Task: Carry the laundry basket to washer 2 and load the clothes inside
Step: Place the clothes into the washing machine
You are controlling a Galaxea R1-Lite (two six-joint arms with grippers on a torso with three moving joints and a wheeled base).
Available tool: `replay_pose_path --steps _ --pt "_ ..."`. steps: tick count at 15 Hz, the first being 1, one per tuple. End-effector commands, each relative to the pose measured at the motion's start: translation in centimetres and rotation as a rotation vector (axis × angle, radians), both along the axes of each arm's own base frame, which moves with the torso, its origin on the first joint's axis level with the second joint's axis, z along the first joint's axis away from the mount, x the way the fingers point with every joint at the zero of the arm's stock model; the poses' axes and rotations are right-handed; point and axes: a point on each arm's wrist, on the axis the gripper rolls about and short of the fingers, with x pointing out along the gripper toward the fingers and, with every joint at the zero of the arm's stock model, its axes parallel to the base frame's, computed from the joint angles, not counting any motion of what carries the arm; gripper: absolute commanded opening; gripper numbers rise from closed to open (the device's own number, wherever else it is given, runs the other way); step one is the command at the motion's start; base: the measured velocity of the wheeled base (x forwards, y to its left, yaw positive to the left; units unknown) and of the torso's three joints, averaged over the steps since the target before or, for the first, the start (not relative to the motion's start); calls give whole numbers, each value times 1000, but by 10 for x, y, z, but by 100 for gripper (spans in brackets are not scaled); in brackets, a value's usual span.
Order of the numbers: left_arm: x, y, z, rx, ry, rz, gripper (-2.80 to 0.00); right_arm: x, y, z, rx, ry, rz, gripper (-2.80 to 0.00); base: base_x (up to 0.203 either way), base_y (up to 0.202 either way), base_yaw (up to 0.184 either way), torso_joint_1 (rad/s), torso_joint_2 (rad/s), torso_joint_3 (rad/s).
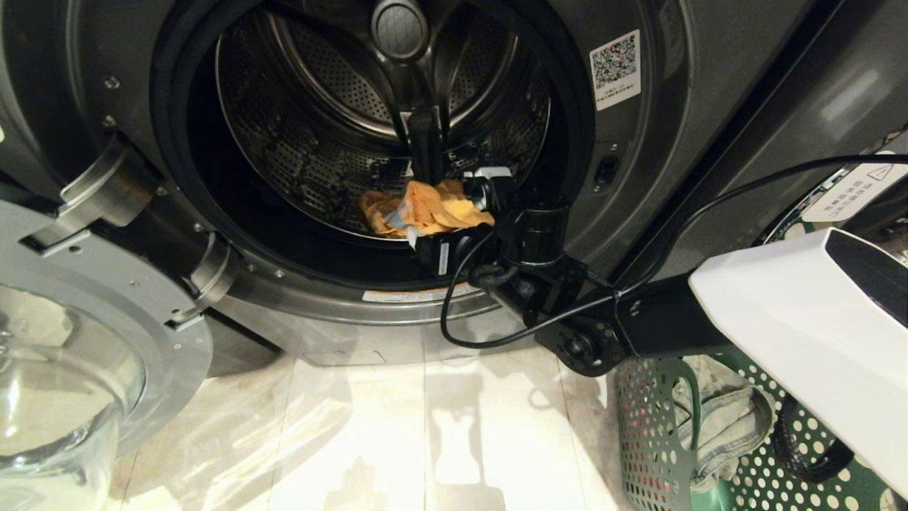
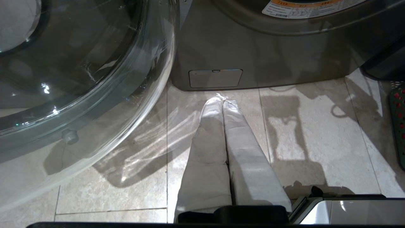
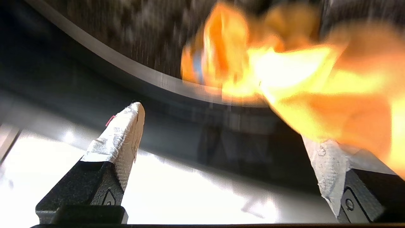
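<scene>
Gaping right fingers beside yellow garment, unheld.

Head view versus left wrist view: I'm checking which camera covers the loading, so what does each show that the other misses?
Only the head view shows the perforated steel drum, the bright yellow garment lying in it, the open right gripper at the drum mouth, and the faded grey-green denim piece in the basket.

Only the left wrist view shows the shut left gripper hanging over the pale floor tiles, and the washer's small service flap.

Both show the open glass door, the dark grey washer front and the dark green perforated laundry basket.
</scene>
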Motion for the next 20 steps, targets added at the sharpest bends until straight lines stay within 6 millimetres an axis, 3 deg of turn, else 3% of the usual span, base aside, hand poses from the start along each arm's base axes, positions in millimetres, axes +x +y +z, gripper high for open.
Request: replay_pose_path --steps 1,10,13,17,19,20 --pt "1 0 -2 0 7 1 -280 -16 -13 3 -7 37 9 0 0 0 0 0 0 0" --pt "1 0 -2 0 7 1 -280 -73 -52 -13 -80 241 123 0 0 0 0 0 0 0" --pt "1 0 -2 0 7 0 -280 -112 -86 -24 -173 365 152 0 0 0 0 0 0 0" --pt "1 0 -2 0 7 1 -280 -162 -139 -53 -261 511 125 0 0 0 0 0 0 0" --pt "1 0 -2 0 7 1 -280 -172 -173 -57 -239 541 34 0 0 0 0 0 0 0" --pt "1 0 -2 0 7 1 -280 -171 -186 -55 -215 539 -17 -280 0 0 0 0 0 0"
